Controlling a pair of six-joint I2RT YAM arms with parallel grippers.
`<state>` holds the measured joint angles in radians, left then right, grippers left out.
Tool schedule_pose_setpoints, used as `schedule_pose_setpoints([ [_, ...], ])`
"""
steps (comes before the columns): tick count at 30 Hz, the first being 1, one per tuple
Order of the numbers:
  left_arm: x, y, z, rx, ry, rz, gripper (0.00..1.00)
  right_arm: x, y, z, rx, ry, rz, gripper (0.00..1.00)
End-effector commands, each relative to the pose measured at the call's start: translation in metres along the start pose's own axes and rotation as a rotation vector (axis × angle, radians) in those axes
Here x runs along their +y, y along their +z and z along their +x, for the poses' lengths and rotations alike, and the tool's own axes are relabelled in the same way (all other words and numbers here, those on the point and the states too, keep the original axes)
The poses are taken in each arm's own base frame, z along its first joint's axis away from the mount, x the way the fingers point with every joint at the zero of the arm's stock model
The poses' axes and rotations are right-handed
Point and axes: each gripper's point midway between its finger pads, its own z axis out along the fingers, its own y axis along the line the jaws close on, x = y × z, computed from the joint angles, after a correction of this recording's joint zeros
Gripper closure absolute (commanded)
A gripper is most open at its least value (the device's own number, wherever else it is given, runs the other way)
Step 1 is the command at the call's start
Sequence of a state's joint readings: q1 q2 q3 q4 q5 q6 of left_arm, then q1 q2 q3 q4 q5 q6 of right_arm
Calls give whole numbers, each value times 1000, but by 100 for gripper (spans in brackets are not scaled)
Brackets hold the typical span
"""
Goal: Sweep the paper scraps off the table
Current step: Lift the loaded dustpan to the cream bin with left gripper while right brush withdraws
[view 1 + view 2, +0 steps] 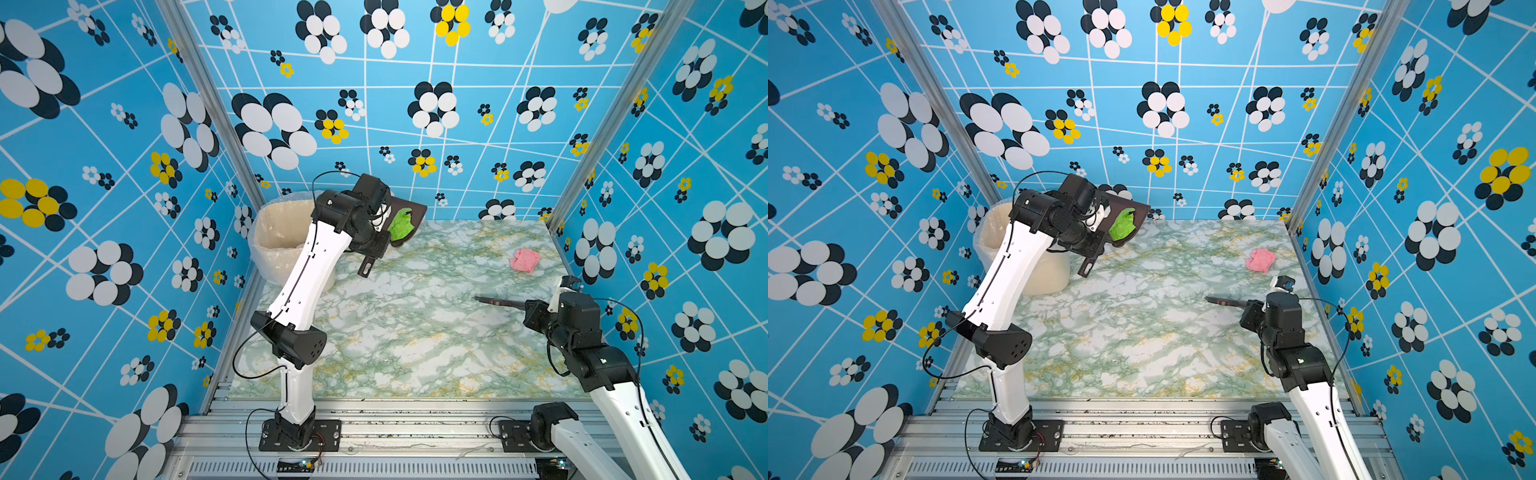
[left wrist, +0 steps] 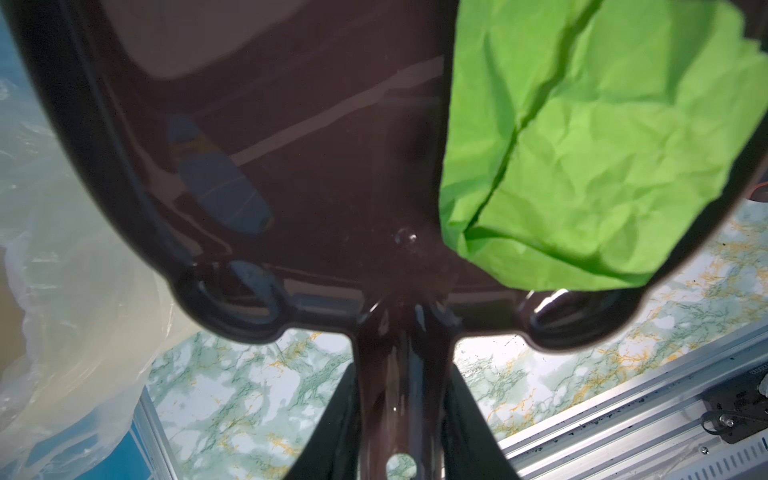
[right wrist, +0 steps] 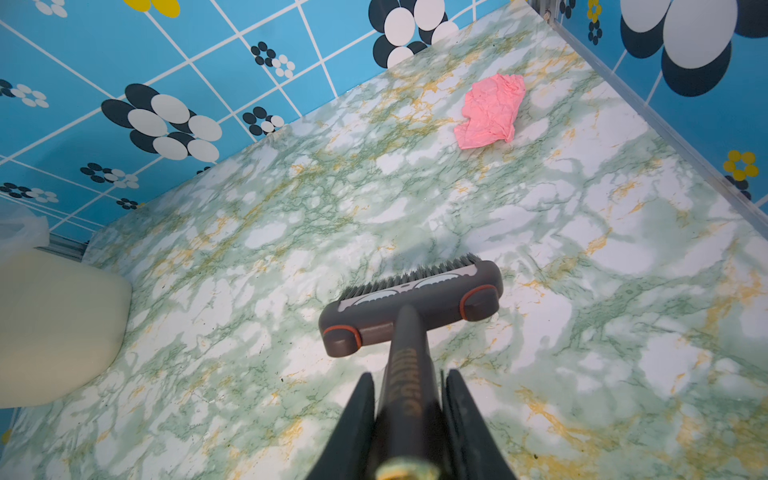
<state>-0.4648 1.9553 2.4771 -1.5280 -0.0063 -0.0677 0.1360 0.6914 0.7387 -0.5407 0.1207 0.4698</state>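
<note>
My left gripper (image 2: 401,395) is shut on the handle of a dark brown dustpan (image 2: 311,145), held up and tilted at the back left of the table (image 1: 415,340). A crumpled green paper scrap (image 2: 602,145) lies in the pan, showing in both top views (image 1: 401,224) (image 1: 1122,224). A pink paper scrap (image 1: 525,260) (image 3: 490,112) lies on the table near the right wall. My right gripper (image 3: 409,382) is shut on the handle of a grey brush (image 3: 411,303), whose head hovers low over the table, short of the pink scrap.
A cream bin (image 1: 278,237) (image 3: 54,324) with a clear plastic liner (image 2: 62,249) stands in the back left corner, right beside the raised dustpan. Blue flower-patterned walls close in three sides. An aluminium frame (image 1: 374,415) runs along the front edge.
</note>
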Motion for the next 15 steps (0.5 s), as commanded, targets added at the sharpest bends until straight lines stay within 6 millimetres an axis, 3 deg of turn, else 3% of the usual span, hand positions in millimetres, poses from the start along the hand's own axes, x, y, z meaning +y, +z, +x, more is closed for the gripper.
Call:
schedule_pose_setpoints([
  [1, 17, -10, 4, 3, -63, 4, 100, 5, 3, -7, -35, 27, -27, 100],
  [12, 96, -40, 24, -19, -228, -135, 100, 6, 10, -4, -20, 36, -31, 100],
  [15, 116, -57, 33, -49, -273, -172, 100, 7, 12, -4, -17, 40, -33, 100],
])
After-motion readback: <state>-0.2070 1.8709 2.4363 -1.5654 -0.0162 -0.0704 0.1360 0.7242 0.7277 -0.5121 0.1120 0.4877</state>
